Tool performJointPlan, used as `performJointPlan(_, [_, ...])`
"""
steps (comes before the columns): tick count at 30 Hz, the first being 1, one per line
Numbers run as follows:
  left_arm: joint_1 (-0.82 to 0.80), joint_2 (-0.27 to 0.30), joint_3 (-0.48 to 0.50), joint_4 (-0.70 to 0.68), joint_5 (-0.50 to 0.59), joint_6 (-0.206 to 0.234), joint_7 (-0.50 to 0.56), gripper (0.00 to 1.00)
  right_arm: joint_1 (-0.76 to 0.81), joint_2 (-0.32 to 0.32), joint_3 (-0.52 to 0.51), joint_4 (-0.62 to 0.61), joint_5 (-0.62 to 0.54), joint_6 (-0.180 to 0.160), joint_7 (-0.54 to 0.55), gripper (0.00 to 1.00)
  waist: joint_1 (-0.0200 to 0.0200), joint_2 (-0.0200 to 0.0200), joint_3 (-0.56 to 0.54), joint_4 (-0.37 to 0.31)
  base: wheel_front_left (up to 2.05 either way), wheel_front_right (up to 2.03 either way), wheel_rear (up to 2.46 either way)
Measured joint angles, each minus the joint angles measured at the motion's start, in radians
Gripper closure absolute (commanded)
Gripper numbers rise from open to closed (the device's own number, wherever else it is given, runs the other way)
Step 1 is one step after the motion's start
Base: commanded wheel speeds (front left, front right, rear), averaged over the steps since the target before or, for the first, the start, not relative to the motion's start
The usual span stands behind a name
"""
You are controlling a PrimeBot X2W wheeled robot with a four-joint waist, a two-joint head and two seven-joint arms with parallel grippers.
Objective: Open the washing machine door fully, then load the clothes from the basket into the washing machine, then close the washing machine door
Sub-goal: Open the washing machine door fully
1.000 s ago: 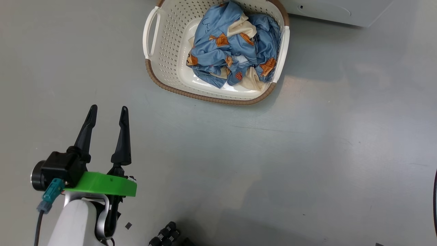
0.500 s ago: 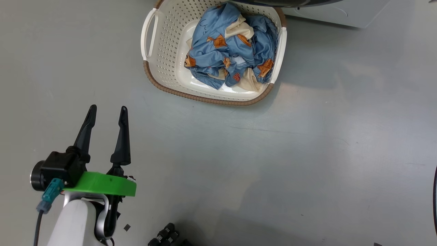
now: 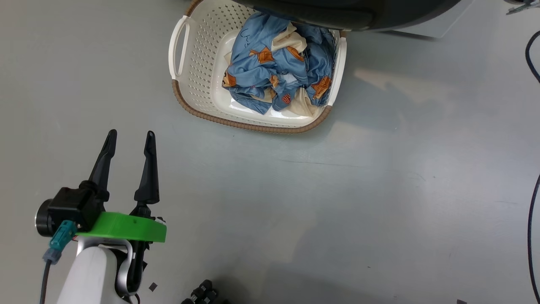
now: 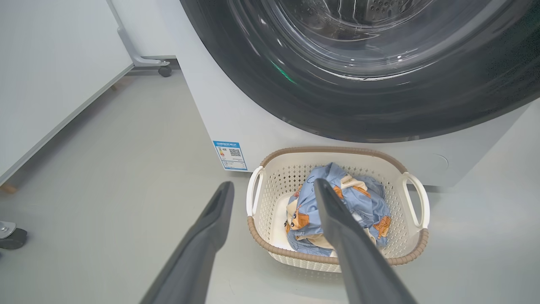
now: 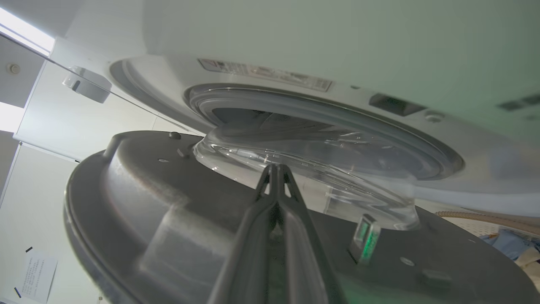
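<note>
Two grippers: left gripper [image 3: 130,132] released, fingers spread, empty, hovering over the grey floor [image 3: 379,190] well apart from the basket [image 3: 198,76]; right gripper [image 5: 276,166] clenched tight on nothing, pointing along the inner face of the washing machine door [image 5: 126,194]. Door stands ajar from the washing machine [image 4: 228,122], its black rim overhanging the basket's far edge. Clothes [image 3: 274,63] bundled in the basket, just before the machine.

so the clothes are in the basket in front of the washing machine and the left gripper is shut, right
Not quite. The left gripper is open: the head view shows its two fingers standing well apart. The rest holds: the clothes lie in the basket, which sits in front of the washing machine.
</note>
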Motion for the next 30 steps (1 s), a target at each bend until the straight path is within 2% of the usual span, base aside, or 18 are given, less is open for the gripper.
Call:
performJointPlan(17, [-0.001,0.000,0.015,0.018,0.000,0.000,0.000,0.00,0.096,0.060,0.066,-0.028,0.002,0.000,0.055,1.00,0.0000,0.0000,-0.058,-0.040,0.00,0.00,0.00])
performJointPlan(30, [0.000,-0.001,0.008,0.059,0.000,0.000,0.000,0.00,0.201,0.103,0.090,-0.027,0.006,0.000,0.064,1.00,0.0000,0.0000,-0.147,-0.060,0.00,0.00,0.00])
